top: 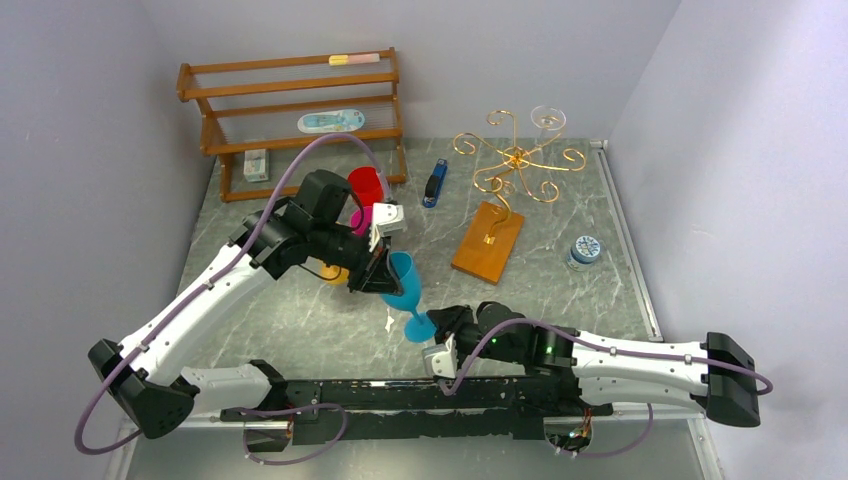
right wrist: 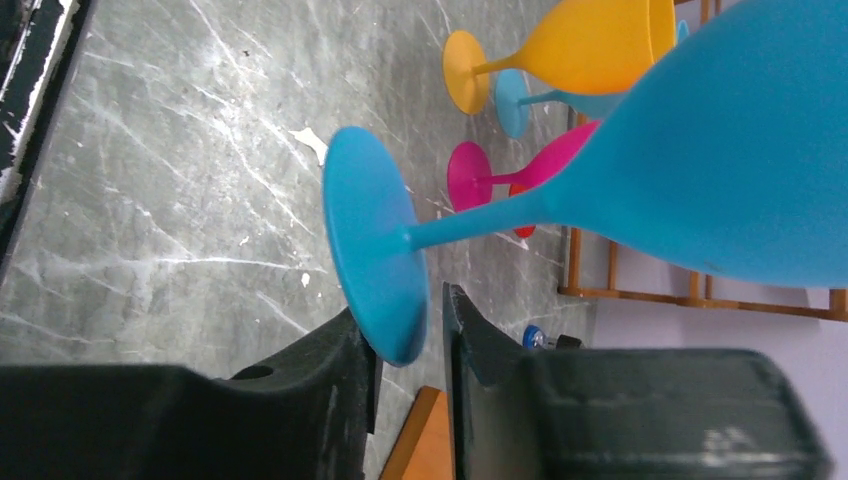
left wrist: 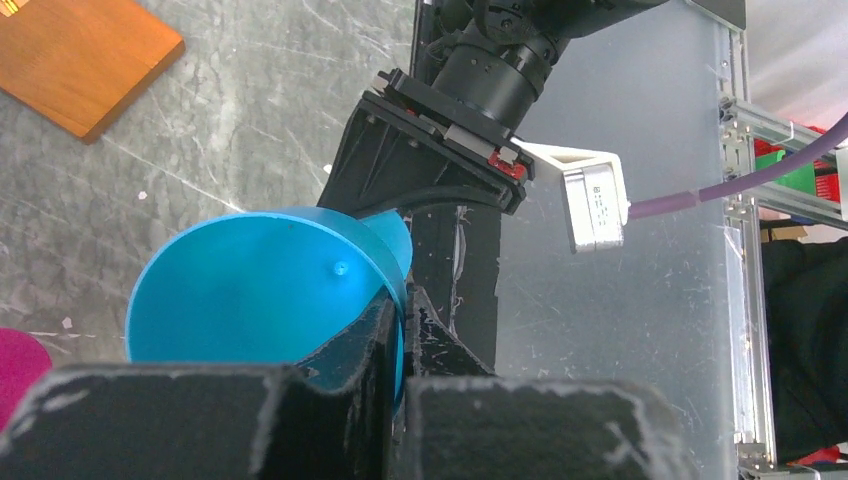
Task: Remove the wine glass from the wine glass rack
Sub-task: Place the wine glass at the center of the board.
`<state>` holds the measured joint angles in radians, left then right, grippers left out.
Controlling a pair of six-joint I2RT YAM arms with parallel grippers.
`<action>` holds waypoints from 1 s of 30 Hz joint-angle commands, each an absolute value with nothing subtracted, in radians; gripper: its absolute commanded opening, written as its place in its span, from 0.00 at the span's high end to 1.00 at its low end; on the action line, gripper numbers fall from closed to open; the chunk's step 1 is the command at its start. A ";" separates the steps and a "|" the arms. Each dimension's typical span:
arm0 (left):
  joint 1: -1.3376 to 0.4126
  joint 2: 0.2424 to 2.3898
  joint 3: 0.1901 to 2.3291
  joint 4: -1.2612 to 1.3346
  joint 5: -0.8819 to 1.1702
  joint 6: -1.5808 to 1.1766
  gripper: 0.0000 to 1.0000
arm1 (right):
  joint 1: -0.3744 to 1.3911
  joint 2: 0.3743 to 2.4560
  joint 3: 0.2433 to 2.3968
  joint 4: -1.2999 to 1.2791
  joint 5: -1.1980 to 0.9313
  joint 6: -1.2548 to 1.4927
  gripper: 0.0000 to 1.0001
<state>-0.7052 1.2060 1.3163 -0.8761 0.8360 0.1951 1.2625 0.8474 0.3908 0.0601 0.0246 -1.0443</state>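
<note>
Left jaws: pinched shut on the bowl rim of the blue wine glass (top: 405, 287). Right jaws: parted, loosely straddling its foot. Glass: tilted above the counter (top: 300, 330), long axis running bowl-to-foot between both arms. The wine glass rack (top: 515, 160) stands well apart, far right.

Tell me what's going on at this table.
The two arms have a blue wine glass between them. The left gripper is shut on the rim of its bowl. The right gripper sits around its foot with the jaws slightly apart, apparently not clamping it. A clear wine glass hangs on the gold wine glass rack at the back right, not yet taken.
</note>
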 commanded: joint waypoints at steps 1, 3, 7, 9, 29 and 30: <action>-0.722 1.192 1.302 -0.916 0.838 0.211 0.95 | 1.257 0.817 0.421 0.105 0.061 -1.011 0.68; -0.722 1.186 1.293 -0.904 0.820 0.201 0.95 | 1.258 0.816 0.425 0.098 0.065 -1.002 0.66; -0.722 1.185 1.293 -0.888 0.785 0.183 0.95 | 1.258 0.812 0.421 0.102 0.080 -0.988 0.65; -0.722 1.183 1.296 -0.881 0.763 0.175 0.95 | 1.258 0.806 0.419 0.101 0.079 -0.974 0.64; -0.722 1.099 1.269 -0.787 0.540 0.097 0.95 | 1.259 0.687 0.373 0.078 0.143 -0.802 0.59; -0.721 1.097 1.264 -0.784 0.527 0.091 0.95 | 1.258 0.679 0.373 0.086 0.152 -0.784 0.59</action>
<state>-0.7155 1.1233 1.2873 -0.8280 0.5861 0.1146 1.2583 0.7090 0.3893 0.0559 0.1070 -0.8558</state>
